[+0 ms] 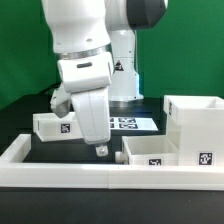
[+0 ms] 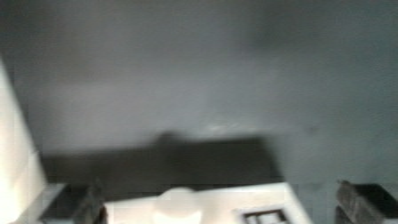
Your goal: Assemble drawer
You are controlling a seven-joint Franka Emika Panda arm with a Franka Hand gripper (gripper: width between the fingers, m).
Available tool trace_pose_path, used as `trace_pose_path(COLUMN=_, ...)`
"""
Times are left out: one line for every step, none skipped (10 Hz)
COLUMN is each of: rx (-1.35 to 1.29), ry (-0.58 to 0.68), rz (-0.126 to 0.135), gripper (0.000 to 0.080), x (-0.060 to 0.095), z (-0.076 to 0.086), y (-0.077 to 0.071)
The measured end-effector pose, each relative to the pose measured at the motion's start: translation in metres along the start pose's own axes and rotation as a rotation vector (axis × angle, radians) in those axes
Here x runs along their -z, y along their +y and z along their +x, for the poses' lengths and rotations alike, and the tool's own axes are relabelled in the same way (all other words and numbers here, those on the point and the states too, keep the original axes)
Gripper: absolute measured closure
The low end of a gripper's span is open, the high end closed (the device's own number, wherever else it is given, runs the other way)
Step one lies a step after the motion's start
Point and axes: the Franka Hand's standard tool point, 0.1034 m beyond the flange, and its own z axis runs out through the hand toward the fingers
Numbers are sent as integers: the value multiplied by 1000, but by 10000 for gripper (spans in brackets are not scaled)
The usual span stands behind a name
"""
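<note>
White two-finger gripper (image 1: 100, 149) points down at lower centre of the exterior view, close over the dark table (image 1: 45, 147). Wrist view: fingers (image 2: 71, 203) are spread wide with nothing clamped; a blurred white part (image 2: 187, 205) shows between them, touching neither. Tall boxy white plastic case (image 1: 195, 120) stands at the exterior view's right. 1 small shallow white plastic tray (image 1: 150, 150) sits just beside it, lower centre-right. A 2nd shallow white tray (image 1: 52, 126) lies middle left. Flat white marker board (image 1: 127, 123) lies at centre frame. Long low white border wall (image 1: 50, 168) runs along the bottom
</note>
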Motion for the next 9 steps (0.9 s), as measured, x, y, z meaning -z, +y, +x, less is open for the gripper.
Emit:
trace_pose_path(rx=-1, ry=0, rz=0, gripper=151, x=-1, z=-1, y=-1)
trace_pose_path(rx=-3, ry=-2, rz=-4, gripper=151, x=-2, z=-2, y=-1)
trace_pose_path(rx=-5, ry=-12, rz=-36, gripper=151, x=-2, z=-5, y=2)
trace_pose_path(rx=0, ry=-20, rz=-57, gripper=151, x=-5, z=-7, y=0)
trace_pose_path(rx=3, ry=-20, rz=-65, gripper=151, x=-7, z=-4, y=0)
trace_pose_path(rx=12, ry=-14, rz=-65, gripper=151, x=-8, z=3, y=2)
trace_pose_path(rx=17, ry=-18, rz=-89, gripper=151, x=-8, z=6, y=6)
trace_pose_path(rx=19, ry=-15, rz=-89, gripper=151, x=-11, z=10, y=6)
trace_pose_path(rx=23, ry=-20, rz=-113, gripper=151, x=-12, z=13, y=8)
